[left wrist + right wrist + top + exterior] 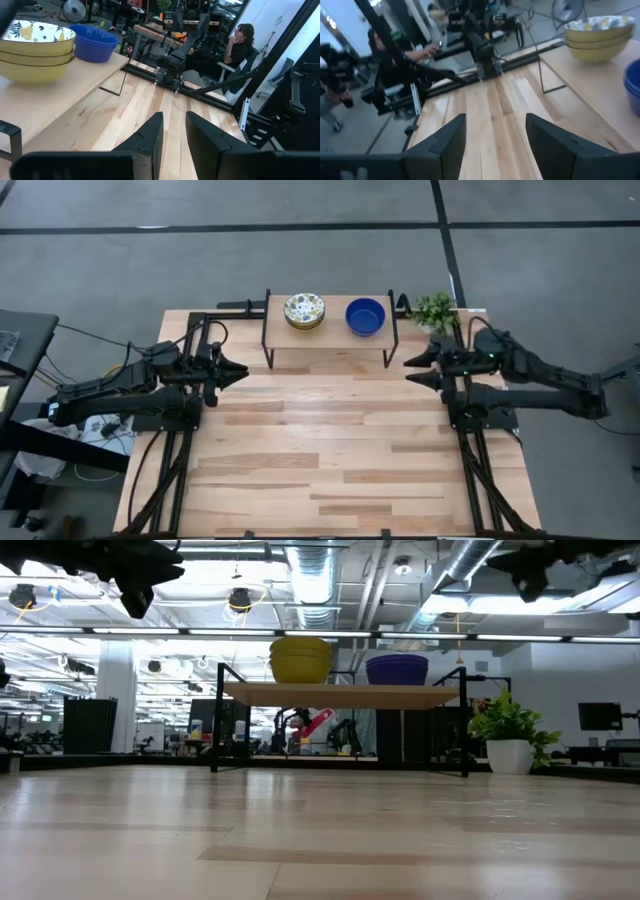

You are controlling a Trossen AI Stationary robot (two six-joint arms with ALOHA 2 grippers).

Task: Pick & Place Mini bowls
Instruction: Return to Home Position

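- Pale wood shelf [335,338] on black legs, upper centre of the high view. Both bowl stacks sit on it, so placing looks done.
- White bowls [304,311]: nested three deep on the shelf's left half, yellow outsides showing in the low view. Nesting keeps them to one footprint.
- Blue bowls [365,316]: just right of the white ones, not touching. Sorted by kind, it seems.
- Left gripper [241,370]: left of centre, above the table [330,470], clear of the shelf, tips toward the middle. Fingers narrowly parted, empty.
- Right gripper [410,371]: mirrored at right of centre, fingers wider apart, empty.
- Both hang high in the low view's upper corners. This reads as the parked pose, with nothing left to carry.
- Plant [435,310]: upper right, by the shelf's end, out of both arms' way.
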